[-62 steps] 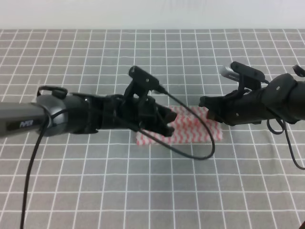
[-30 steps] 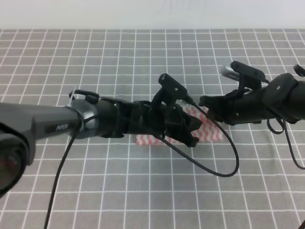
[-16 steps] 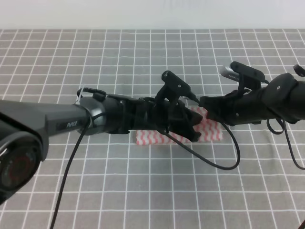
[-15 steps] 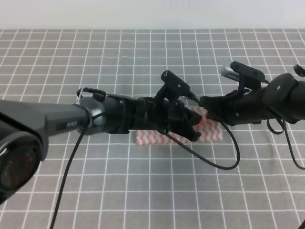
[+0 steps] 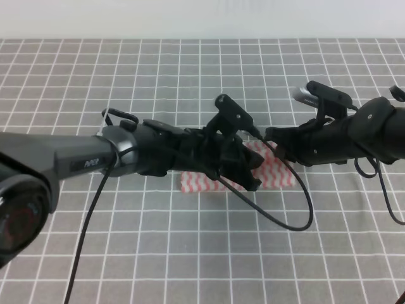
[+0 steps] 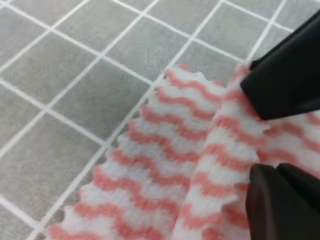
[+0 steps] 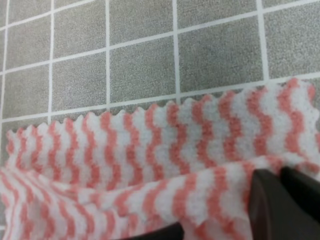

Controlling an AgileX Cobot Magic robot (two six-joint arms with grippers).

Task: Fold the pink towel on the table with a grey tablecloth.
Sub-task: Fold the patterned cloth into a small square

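Between the jaws of the left gripper (image 6: 272, 142) there is a raised fold of the pink towel (image 6: 170, 175); the two dark fingers stand one above and one below the fold, and the gap is narrow, so I judge they pinch the cloth. Just outside these jaws, on the far side, a lower layer of the towel lies flat, and its zigzag edge ends on the grey cloth.

The right gripper (image 7: 235, 212) shows only the dark tips at the lower edge of its own view. A lifted hem of the towel sits right at these tips, with a flat layer behind it. The jaws look close together on this hem, but whether they really hold it I cannot tell.

From above, the left gripper (image 5: 243, 166) reaches over the middle of the towel (image 5: 278, 174), and the right gripper (image 5: 278, 142) is at its far right part. The towel lies as a narrow strip on the table with a grey tablecloth (image 5: 190, 76), already doubled as far as I can judge.

The cloth is thin, soft and light. It bends at once where it is lifted and will sag outside the grip. It is best taken at a corner or the pinked edge, only the top layer.
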